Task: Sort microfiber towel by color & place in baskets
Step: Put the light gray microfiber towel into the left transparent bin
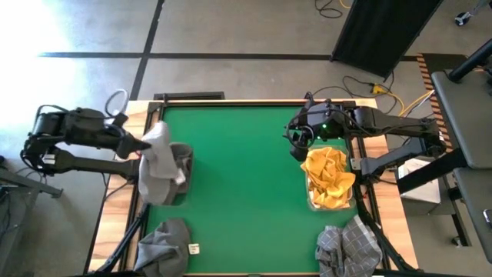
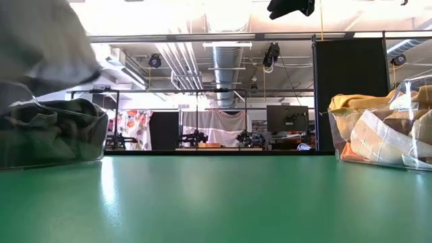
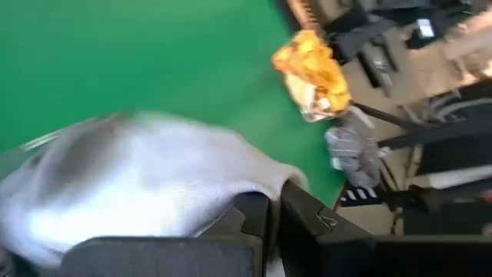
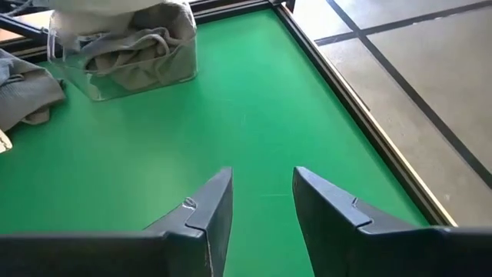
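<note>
The left arm reaches in from the left edge of the green table [image 1: 246, 192], its forearm lying almost level. The left gripper [image 1: 144, 145] is closed on a soft light grey microfiber towel [image 1: 157, 165]. This towel hangs from the fingers [image 3: 254, 223] with its long axis running down over the left see-through plastic basket [image 1: 181, 175], and its lower end hangs in the air above the basket, which already holds grey cloth.

The right arm comes in from the right edge, bent at the elbow. The right gripper [image 1: 296, 138] is raised above the table, just behind the right see-through basket [image 1: 330, 201]. Its two dark fingers [image 4: 204, 211] stand a little apart and hold nothing.

The right basket is filled with crumpled orange-yellow towels [image 1: 329, 175]. A grey towel with a small white tag [image 1: 163, 245] lies at the near left corner of the table, and a grey checked towel [image 1: 350, 248] lies at the near right corner.
</note>
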Available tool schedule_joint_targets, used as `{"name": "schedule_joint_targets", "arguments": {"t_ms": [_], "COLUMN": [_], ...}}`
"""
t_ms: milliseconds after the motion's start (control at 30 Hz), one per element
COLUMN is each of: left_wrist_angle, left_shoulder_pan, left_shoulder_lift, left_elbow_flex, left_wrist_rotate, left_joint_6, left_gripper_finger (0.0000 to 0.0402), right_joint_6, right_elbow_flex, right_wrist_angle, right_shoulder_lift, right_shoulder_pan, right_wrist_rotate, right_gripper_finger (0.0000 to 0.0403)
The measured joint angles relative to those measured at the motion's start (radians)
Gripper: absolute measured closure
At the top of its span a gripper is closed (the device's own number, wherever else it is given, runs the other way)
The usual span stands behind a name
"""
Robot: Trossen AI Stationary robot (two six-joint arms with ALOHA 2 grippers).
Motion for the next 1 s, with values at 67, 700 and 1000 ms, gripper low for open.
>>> {"name": "schedule_joint_targets", "arguments": {"t_ms": [67, 700, 1000], "left_wrist_angle": [-0.006, -0.062, -0.065], "left_shoulder_pan": [0.000, 0.000, 0.000], "left_shoulder_lift": [-0.004, 0.114, 0.235], "left_elbow_flex": [-0.028, -0.323, -0.457], "left_wrist_rotate": [-0.004, 0.534, 0.413], "left_joint_6": [-0.009, -0.165, -0.086], "left_gripper_finger": [0.0402, 0.0401, 0.0401], "right_joint_6": [0.000, 0.045, 0.052], "right_elbow_flex": [-0.001, -0.051, -0.069], "right_wrist_angle": [0.000, 0.000, 0.002], "right_shoulder_lift": [0.000, 0.000, 0.000], "right_shoulder_pan": [0.000, 0.000, 0.000], "right_wrist_rotate": [0.000, -0.002, 0.016], "right_gripper_finger": [0.0277, 0.0308, 0.0323]}}
